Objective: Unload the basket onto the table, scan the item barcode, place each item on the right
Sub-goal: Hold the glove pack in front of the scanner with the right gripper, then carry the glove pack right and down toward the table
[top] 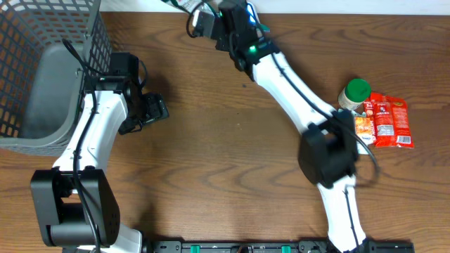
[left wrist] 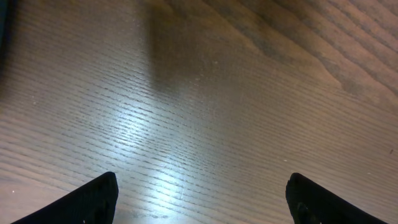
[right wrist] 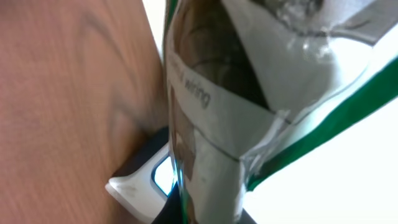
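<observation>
The scanning step itself appears to be in hand. The right gripper (top: 212,14), reaching to the table's (top: 211,161) far edge at about 12 o'clock, has its fingers pinched tight on a clear, green-edged packet (right wrist: 249,93). It holds the packet just beside the barcode scanner (right wrist: 148,180), whose window shows at 7 o'clock in the right wrist view.

No barcode is visible on the printed face, and the next move probably carries the packet away from the scanner, back over the table, to let it go.

The left gripper (top: 156,107) hangs at 9 o'clock over bare wood, its fingers (left wrist: 93,200) spread wide and holding nothing. A wire basket (top: 42,42) stands behind it at 10 o'clock.

At 3 o'clock, well apart from the scanner, a green-lidded jar (top: 355,93) and red sachets (top: 389,121) lie beside the right arm. Nothing blocks the scan, though the right arm's own cable loops close by.
</observation>
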You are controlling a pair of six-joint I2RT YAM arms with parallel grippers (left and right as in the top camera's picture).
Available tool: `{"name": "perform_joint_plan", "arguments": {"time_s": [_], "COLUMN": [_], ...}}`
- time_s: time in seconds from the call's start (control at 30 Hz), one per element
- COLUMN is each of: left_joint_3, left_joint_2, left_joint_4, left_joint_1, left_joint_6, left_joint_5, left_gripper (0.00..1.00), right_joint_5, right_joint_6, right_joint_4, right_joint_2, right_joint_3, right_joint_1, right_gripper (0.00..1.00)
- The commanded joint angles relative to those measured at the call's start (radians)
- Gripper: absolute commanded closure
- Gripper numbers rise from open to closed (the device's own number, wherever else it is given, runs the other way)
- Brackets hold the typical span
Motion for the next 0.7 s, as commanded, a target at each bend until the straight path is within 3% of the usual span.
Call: {"name": "perform_joint_plan", "arguments": {"time_s": [0.0, 0.17, 0.2, 0.3, 0.47, 0.67], "left_joint_3": [-0.002, -0.002, -0.002, -0.002, -0.002, -0.002], "left_joint_2": [0.008, 0.008, 0.008, 0.008, 0.008, 0.008], "left_joint_4": [-0.003, -0.003, -0.003, -0.003, -0.003, -0.003], "left_joint_1": [0.008, 0.008, 0.008, 0.008, 0.008, 0.008], "left_joint_6": [-0.002, -0.002, -0.002, -0.002, -0.002, -0.002], "left_joint_5": [-0.013, -0.013, -0.013, -0.013, -0.013, -0.013], "left_gripper": [0.13, 0.13, 0.13, 0.13, 0.13, 0.13], "right_joint_5": [-0.062, -0.225, -0.277, -0.336, -0.37, -0.372], "right_joint_6": [0.027, 0.189, 0.249, 0.369, 0.61, 0.767], "right_joint_4": [-0.135, -0.542, -0.69, -0.86, -0.995, -0.947], "right_joint_2": [-0.179, -0.37, -0.418, -0.452, -0.451, -0.451], "right_joint_3": [0.017, 0.017, 0.017, 0.017, -0.021, -0.226], "right_joint_1": [0.06, 0.106, 0.111, 0.103, 0.057, -0.029], "right_gripper": [0.99, 0.99, 0.99, 0.99, 0.99, 0.99]}}
